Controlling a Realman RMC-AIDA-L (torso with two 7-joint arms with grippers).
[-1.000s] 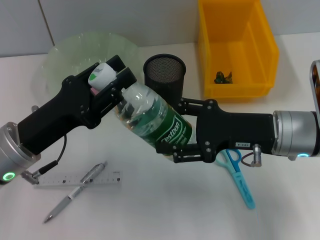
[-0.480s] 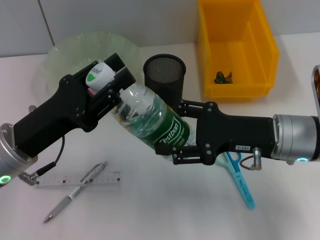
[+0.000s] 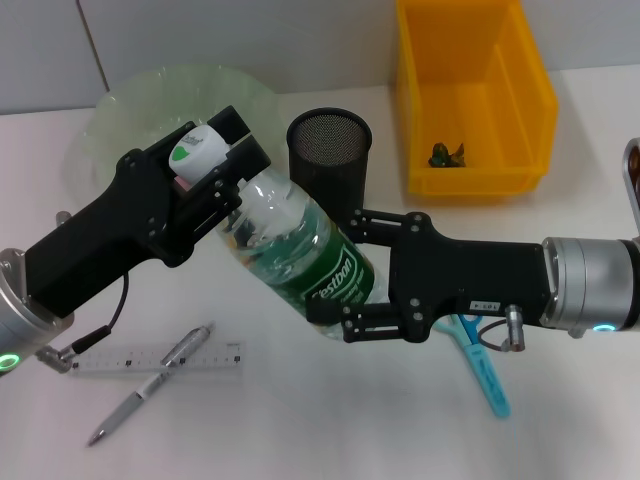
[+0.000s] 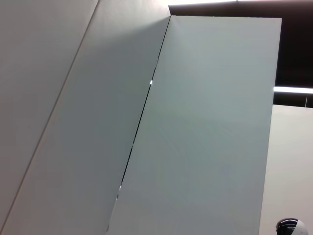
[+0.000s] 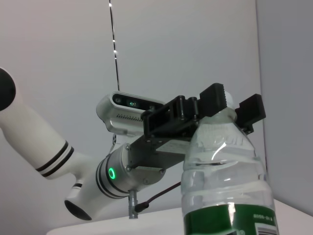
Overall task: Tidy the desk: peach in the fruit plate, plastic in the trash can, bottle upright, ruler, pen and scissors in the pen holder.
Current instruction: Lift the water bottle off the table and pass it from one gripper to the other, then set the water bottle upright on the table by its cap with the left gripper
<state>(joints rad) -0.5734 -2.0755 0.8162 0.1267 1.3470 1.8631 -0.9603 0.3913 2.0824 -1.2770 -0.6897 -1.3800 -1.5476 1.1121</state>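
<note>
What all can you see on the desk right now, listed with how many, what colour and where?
bottle: one, clear with green label, tilted, held between both pincers
pen holder: one, black mesh, behind the bottle
fruit plate: one, pale green, far left
trash can: one, yellow, far right
ruler: one, clear, front left
pen: one, silver, across the ruler
scissors: one, blue, partly under right arm
left pincer: black, shut at bottle's cap
right pincer: black, shut on bottle's body
</note>
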